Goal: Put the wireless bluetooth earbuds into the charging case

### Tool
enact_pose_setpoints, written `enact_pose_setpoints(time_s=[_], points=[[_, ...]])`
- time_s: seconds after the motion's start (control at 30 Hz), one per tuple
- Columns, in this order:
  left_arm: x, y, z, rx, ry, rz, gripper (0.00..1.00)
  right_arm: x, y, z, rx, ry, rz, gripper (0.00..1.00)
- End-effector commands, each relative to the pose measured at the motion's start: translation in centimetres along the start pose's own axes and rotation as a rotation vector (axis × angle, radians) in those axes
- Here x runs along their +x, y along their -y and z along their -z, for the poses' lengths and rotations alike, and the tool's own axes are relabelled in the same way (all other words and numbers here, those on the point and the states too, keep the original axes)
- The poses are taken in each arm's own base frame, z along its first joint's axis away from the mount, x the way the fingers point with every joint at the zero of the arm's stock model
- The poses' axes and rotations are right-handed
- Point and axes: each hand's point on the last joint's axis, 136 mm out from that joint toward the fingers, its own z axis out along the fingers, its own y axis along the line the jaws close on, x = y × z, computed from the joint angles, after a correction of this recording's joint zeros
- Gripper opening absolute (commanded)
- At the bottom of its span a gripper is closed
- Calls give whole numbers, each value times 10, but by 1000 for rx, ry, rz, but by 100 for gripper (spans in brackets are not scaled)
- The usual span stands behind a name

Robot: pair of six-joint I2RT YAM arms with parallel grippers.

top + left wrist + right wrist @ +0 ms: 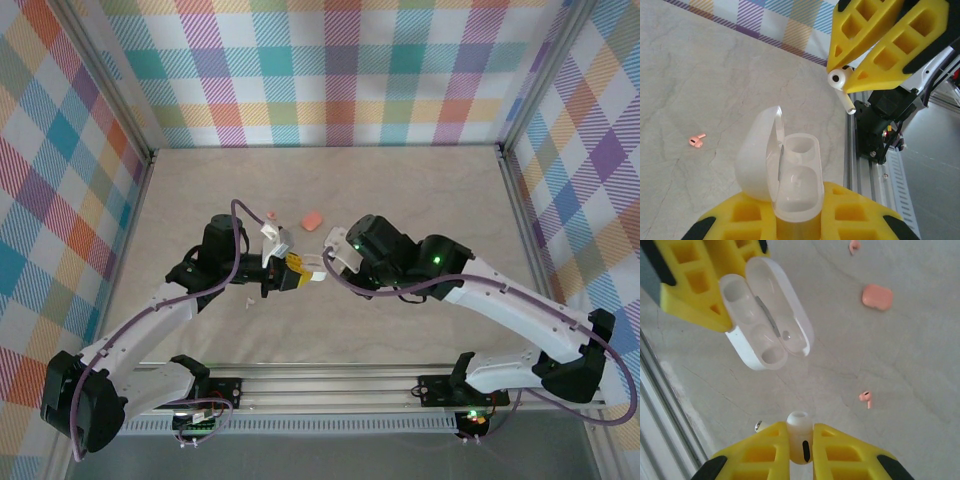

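My right jaws are clamped on one white earbud (799,432), at the bottom centre of the right wrist view. The left wrist view shows its head pinched between the tips and its stem sticking out clear of them.

Handling, in my judgement: the earbud is very light, hard, glossy and rounded, so it is likely to slip or twist if pinched off-centre. A square hold across the head is best, leaving the stem free to enter a well.

My left jaws are clamped on the base of the white charging case (795,185), at lower centre of the left wrist view, with its lid hinged open.

Contents: both wells are empty.

On the tabletop (920,365) a pink case (877,296) lies at upper right and appears shut. One pink earbud (866,397) lies loose below it.
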Motion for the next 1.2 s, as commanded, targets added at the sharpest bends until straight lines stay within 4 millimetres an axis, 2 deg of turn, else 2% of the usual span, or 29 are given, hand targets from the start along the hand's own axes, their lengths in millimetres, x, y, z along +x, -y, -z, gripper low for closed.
enact_pose_setpoints(time_s=[0.0, 0.37, 0.53, 0.73, 1.17], points=[[-13, 11, 4, 30, 48, -86, 0, -14, 4, 8, 35, 47, 117, 14], [-12, 24, 8, 52, 64, -191, 0, -34, -7, 16, 18, 70, 293, 14], [-13, 24, 6, 62, 64, -193, 0, -39, -16, 10, 34, 65, 386, 13], [-15, 26, 6, 71, 66, -202, 0, -42, -15, -1, 76, 55, 459, 13], [-14, 31, 8, 90, 72, -215, 0, -52, -17, -6, 143, 101, 560, 12]])
